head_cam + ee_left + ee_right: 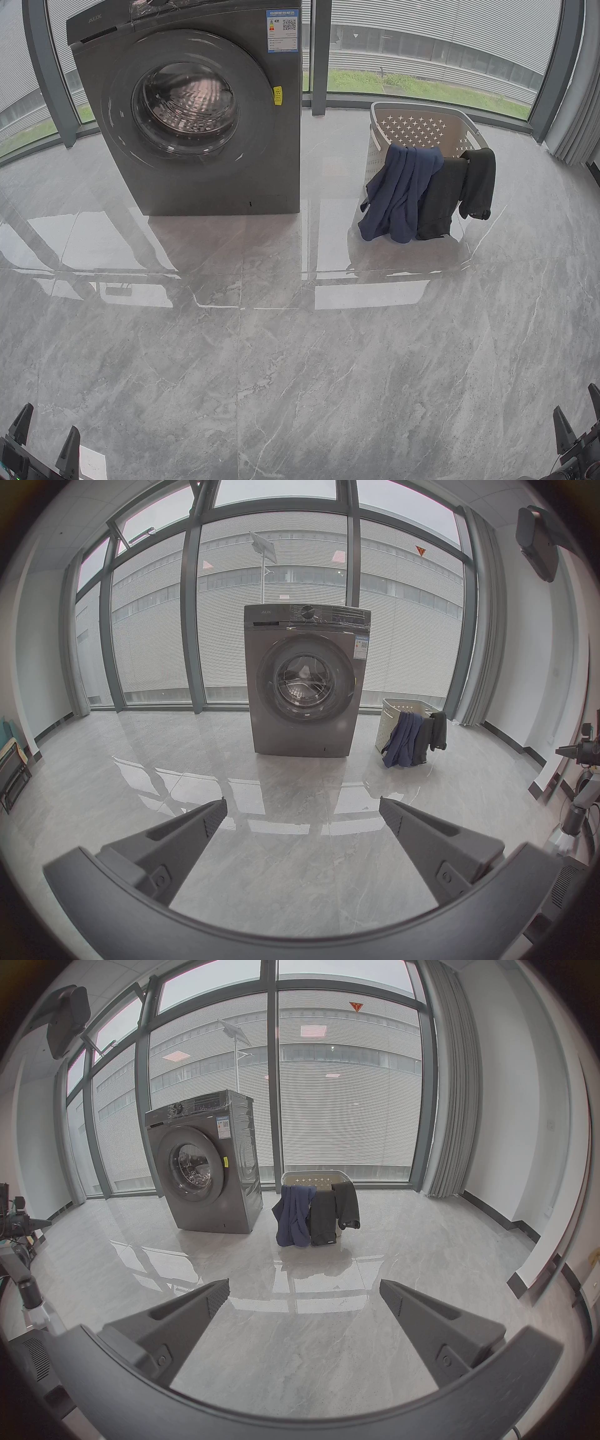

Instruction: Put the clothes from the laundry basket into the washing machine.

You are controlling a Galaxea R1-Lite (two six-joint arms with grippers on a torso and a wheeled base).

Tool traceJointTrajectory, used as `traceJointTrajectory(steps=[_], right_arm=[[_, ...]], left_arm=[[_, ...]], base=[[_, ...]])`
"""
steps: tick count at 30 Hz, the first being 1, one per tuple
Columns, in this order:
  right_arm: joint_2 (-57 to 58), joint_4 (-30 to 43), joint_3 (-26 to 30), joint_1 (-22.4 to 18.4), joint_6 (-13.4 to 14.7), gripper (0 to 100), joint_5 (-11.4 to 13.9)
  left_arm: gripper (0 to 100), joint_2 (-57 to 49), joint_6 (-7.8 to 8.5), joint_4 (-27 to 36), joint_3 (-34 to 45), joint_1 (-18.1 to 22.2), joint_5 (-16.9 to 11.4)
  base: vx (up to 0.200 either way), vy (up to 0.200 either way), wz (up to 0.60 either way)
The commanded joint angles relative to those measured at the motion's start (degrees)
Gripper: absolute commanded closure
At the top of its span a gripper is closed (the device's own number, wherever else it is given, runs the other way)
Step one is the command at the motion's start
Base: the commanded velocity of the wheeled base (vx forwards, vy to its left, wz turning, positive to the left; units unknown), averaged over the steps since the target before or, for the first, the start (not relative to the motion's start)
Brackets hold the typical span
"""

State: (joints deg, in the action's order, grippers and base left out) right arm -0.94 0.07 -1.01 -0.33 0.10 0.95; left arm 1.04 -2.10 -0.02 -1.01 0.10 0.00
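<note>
A dark grey washing machine (194, 112) stands at the far left by the windows; its round front door looks shut. To its right is a white laundry basket (425, 128) with a blue garment (400, 194) and two dark garments (456, 184) draped over its front rim. My left gripper (45, 434) is at the near left, open and holding nothing, far from the basket. At the near right, my right gripper (578, 412) is open and holding nothing. The wrist views show the washing machine (305, 680) (203, 1163) and the laundry basket (395, 708) (315, 1179) across the floor, beyond my left gripper (303, 811) and right gripper (304, 1292).
Glossy grey tiled floor (281, 350) stretches between me and the machine and basket. Floor-to-ceiling windows with dark frames (320, 56) run behind them. A curtain (578, 125) hangs at the far right. My other arm shows at one side of each wrist view.
</note>
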Motion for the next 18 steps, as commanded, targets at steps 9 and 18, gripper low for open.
traceJointTrajectory(steps=[9,18], right_arm=[[0.9,0.0,1.0,0.0,0.0,0,0.0],[0.9,0.0,1.0,-0.1,0.0,0,0.0]], left_arm=[[0,-0.9,-0.19,0.0,1.0,0.0,0.0],[0,-0.9,-0.19,0.0,1.0,0.0,0.1]], base=[[0.200,0.000,0.00],[0.200,0.000,0.00]])
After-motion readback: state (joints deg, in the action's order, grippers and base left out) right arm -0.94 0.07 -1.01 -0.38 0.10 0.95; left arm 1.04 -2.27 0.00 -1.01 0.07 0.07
